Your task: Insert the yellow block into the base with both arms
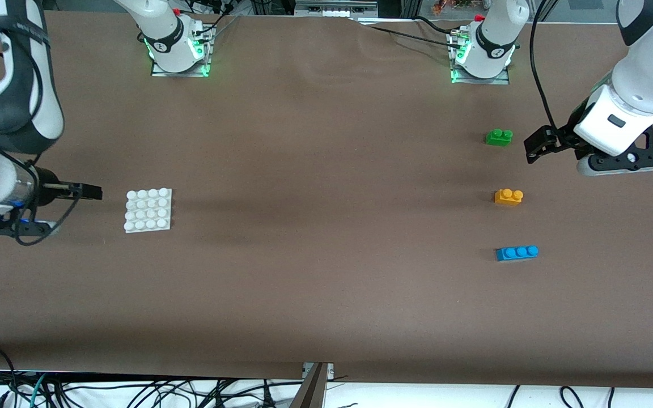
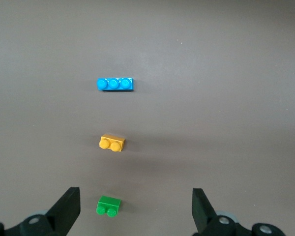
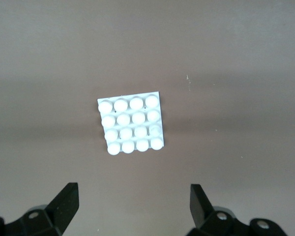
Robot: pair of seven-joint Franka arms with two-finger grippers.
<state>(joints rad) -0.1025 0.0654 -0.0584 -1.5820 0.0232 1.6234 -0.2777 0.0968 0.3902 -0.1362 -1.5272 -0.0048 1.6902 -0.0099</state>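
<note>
The yellow block [image 1: 508,196] lies on the brown table toward the left arm's end, between a green brick [image 1: 499,137] and a blue brick [image 1: 517,253]. It also shows in the left wrist view [image 2: 112,142]. The white studded base [image 1: 170,211] lies toward the right arm's end and shows in the right wrist view [image 3: 130,97]. My left gripper [image 1: 535,148] is open and empty, in the air beside the green brick [image 2: 108,205]; its fingers [image 2: 69,201] stand wide apart. My right gripper [image 1: 87,191] is open and empty, in the air beside the base; its fingers [image 3: 66,199] show here too.
The blue three-stud brick [image 2: 115,84] is nearest the front camera, the green one farthest. Both arm bases [image 1: 176,42] stand along the table's edge farthest from the front camera. Cables hang below the table's front edge [image 1: 315,368].
</note>
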